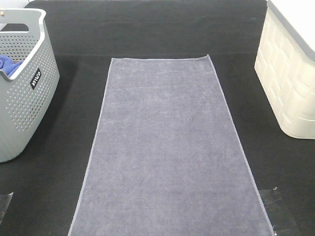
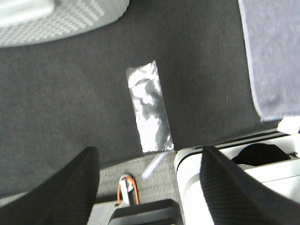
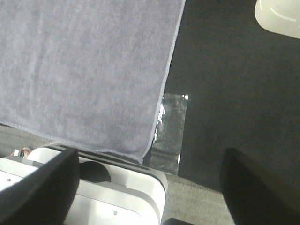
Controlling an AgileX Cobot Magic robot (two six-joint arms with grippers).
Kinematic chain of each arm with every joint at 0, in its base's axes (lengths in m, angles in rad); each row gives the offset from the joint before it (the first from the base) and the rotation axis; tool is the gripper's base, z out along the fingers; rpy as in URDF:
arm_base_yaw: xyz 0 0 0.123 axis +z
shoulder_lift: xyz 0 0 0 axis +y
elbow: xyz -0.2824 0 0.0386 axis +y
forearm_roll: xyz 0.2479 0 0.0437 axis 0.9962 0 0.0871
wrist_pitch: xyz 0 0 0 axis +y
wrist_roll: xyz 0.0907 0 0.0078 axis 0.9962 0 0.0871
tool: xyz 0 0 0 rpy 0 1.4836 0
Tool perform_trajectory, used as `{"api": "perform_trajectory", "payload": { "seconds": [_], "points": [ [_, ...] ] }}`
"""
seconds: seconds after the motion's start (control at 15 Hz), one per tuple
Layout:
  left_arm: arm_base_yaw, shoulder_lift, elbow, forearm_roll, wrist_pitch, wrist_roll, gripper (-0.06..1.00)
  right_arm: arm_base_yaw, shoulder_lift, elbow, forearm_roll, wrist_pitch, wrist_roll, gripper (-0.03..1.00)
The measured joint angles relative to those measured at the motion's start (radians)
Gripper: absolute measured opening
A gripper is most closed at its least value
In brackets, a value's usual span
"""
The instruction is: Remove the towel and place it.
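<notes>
The grey-lavender towel (image 1: 167, 152) lies flat and spread lengthwise down the middle of the black table, running off the near edge. One near corner of it shows in the left wrist view (image 2: 276, 56), the other in the right wrist view (image 3: 89, 70). Neither gripper shows in the exterior view. My left gripper (image 2: 150, 187) is open and empty above the table's near edge, left of the towel. My right gripper (image 3: 150, 187) is open and empty above the near edge beside the towel's right near corner.
A grey perforated basket (image 1: 24, 98) stands at the left with a bright blue cloth (image 1: 10, 64) inside. A cream bin (image 1: 290, 73) stands at the right. Clear tape patches (image 2: 147, 110) (image 3: 171, 126) lie on the black cloth (image 1: 157, 34) near the front corners.
</notes>
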Motion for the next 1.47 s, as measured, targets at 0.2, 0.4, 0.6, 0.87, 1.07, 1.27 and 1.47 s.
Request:
{"api": "perform_trajectory", "payload": {
  "seconds": [0.2, 0.4, 0.6, 0.87, 1.07, 1.27, 1.47],
  "points": [
    [0.0, -0.327, 0.145, -0.018, 0.003, 0.007, 0.6, 0.0, -0.228, 0.112, -0.003, 0.001, 0.0, 0.77],
    [0.0, -0.6, 0.201, -0.031, 0.005, 0.105, 0.6, 0.0, -0.45, 0.23, -0.007, 0.002, -0.007, 0.77],
    [0.0, -0.747, 0.204, -0.07, -0.02, 0.272, 0.6, 0.0, -0.628, 0.351, -0.007, -0.03, -0.082, 0.77],
    [0.0, -0.763, 0.219, -0.144, -0.09, 0.403, 0.6, 0.0, -0.753, 0.393, 0.023, -0.114, -0.142, 0.77],
    [0.0, -0.763, 0.252, -0.183, -0.154, 0.412, 0.6, 0.0, -0.756, 0.412, 0.022, -0.149, -0.148, 0.77],
    [0.0, -0.763, 0.255, -0.204, -0.161, 0.412, 0.6, 0.0, -0.756, 0.412, 0.022, -0.15, -0.148, 0.77],
    [0.0, -0.763, 0.255, -0.207, -0.164, 0.412, 0.6, 0.0, -0.756, 0.412, 0.022, -0.15, -0.149, 0.77]
  ]
}}
